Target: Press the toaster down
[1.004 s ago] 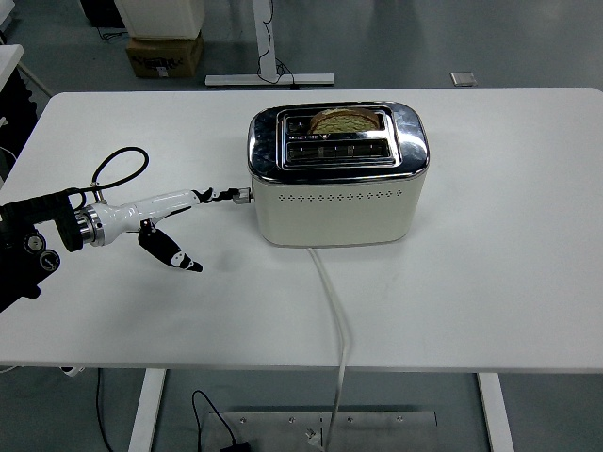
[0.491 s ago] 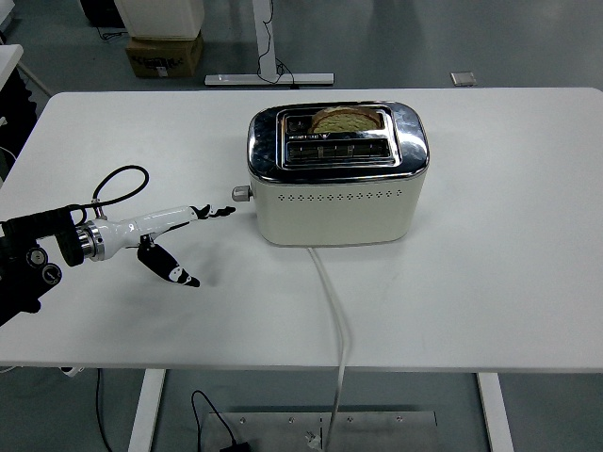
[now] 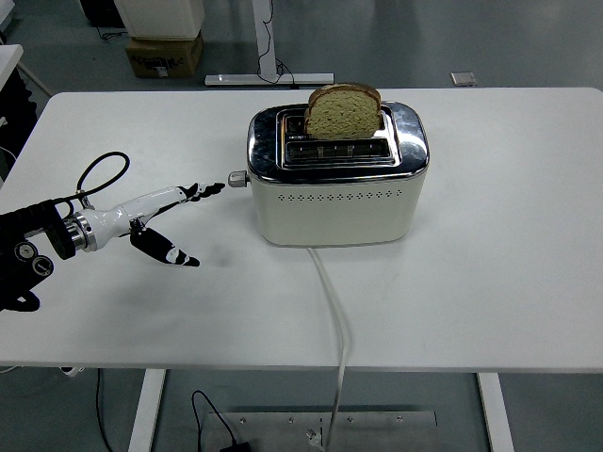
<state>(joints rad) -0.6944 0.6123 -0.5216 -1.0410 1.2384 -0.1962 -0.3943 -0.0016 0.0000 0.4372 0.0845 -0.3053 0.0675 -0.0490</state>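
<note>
A cardboard box (image 3: pixel 164 55) and a white desk leg frame (image 3: pixel 268 56) stand on the grey floor (image 3: pixel 490 42) beyond the table.

Bare table (image 3: pixel 141 141) between robot hand (image 3: pixel 160 221), lever (image 3: pixel 236 178).

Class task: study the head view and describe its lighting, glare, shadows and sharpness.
Head view: soft, even overhead light; the toaster throws only a faint shadow on the table; bright reflections show on its chrome top; the left hand casts a weak shadow beneath it; the bread slice and cord look sharp, with no motion blur.
</note>
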